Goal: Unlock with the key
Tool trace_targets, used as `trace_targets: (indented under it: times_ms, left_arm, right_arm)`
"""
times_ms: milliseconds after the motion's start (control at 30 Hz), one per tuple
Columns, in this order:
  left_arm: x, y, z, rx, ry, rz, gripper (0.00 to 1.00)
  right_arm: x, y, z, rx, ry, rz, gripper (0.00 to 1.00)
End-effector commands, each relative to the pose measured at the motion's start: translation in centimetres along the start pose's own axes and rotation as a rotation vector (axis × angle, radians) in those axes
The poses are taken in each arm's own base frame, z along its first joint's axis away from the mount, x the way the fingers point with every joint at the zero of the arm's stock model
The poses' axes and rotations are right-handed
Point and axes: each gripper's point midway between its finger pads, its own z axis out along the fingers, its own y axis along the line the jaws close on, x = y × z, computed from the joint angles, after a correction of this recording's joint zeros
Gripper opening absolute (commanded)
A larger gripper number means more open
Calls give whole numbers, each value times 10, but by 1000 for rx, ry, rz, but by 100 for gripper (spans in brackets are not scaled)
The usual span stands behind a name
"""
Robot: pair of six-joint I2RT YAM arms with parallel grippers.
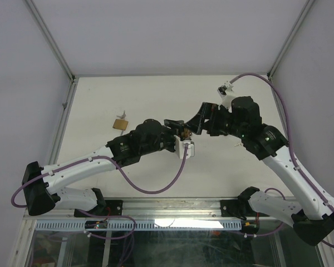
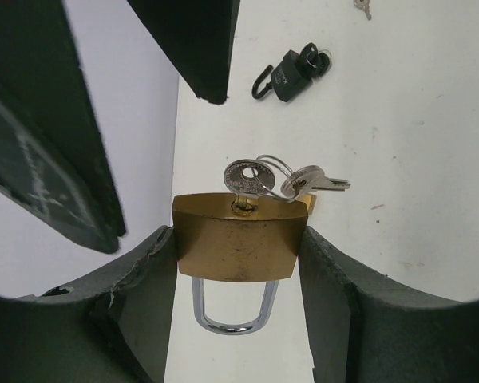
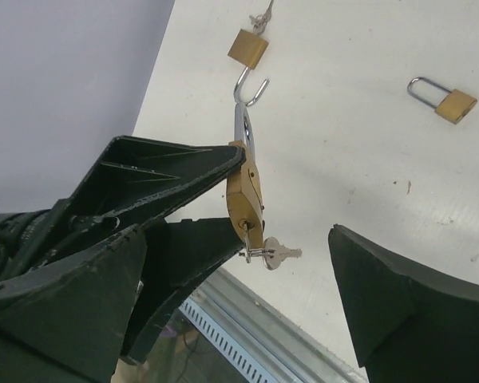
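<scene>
place: robot lab | cues: white-walled test cell [image 1: 167,33], aluminium frame [image 1: 50,39]

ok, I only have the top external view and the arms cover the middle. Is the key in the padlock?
Observer: Yes. The left wrist view shows the key seated in the keyhole of the brass padlock, with a spare key hanging on the same ring.
Operator: Who has the lock?
Observer: The left gripper clamps the body by its two sides, and the shackle points crosswise to the fingers.
Operator: Right gripper on the key?
Observer: No. In the right wrist view the right gripper is wide open, with its fingers on either side of the key and not touching it.
</scene>
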Motion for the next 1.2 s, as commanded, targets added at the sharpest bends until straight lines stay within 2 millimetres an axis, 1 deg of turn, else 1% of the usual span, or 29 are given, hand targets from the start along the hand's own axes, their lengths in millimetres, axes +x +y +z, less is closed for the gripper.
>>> trace_targets:
  times_ms: [0,67,167,200,300,367,400,433,467,533,633,667,767,800,867,900,967,1033,1100,1167]
  left_arm:
    - [-43,49,-14,-129,-129,-46,0]
    - [-44,50,-14,-131,-132,-64,0]
    - [-46,50,-13,-128,-136,-79,0]
    - [-47,50,-13,-127,-140,-76,0]
    - [-48,51,-12,-125,-144,-64,0]
    - [-49,52,-13,-128,-149,-59,0]
    - [-50,52,-12,-127,-150,-56,0]
    - [-49,53,-12,-128,-149,-53,0]
    - [-50,53,-13,-129,-150,-53,0]
    - [-49,52,-13,-126,-147,-51,0]
    - [-49,52,-14,-124,-148,-58,0]
    - [-50,51,-14,-122,-153,-61,0]
    - [-53,51,-15,-123,-171,-87,0]
    - [-55,53,-16,-136,-182,-113,25]
    - [-56,57,-19,-165,-199,-163,94]
    - [-57,61,-21,-178,-210,-189,98]
    - [-60,72,-28,-191,-246,-275,99]
    - [-66,87,-43,-187,-325,-427,99]
    - [-74,101,-64,-153,-446,-576,99]
    - [-83,113,-85,-133,-573,-708,99]
  right_arm:
    - [14,4,14,-53,56,-119,98]
    - [14,6,19,-71,43,-159,95]
    - [12,24,26,-164,33,-206,84]
    - [14,25,30,-165,43,-212,83]
    - [19,18,43,-125,63,-217,82]
    - [19,15,49,-112,61,-225,76]
    - [18,15,51,-106,56,-229,71]
    - [17,14,52,-103,52,-234,63]
    - [15,14,52,-102,43,-242,51]
    - [11,16,50,-105,24,-246,31]
    - [7,17,46,-108,-4,-248,4]
    - [7,18,45,-111,-7,-250,0]
    - [3,21,39,-124,-25,-267,0]
    - [1,22,37,-130,-35,-277,0]
    - [-6,26,27,-156,-64,-298,0]
    - [-11,28,22,-174,-82,-309,0]
    - [-25,32,8,-215,-124,-331,0]
    - [-41,37,-7,-251,-168,-360,0]
    - [-56,50,-21,-315,-205,-402,0]
    - [-73,71,-35,-399,-245,-441,0]
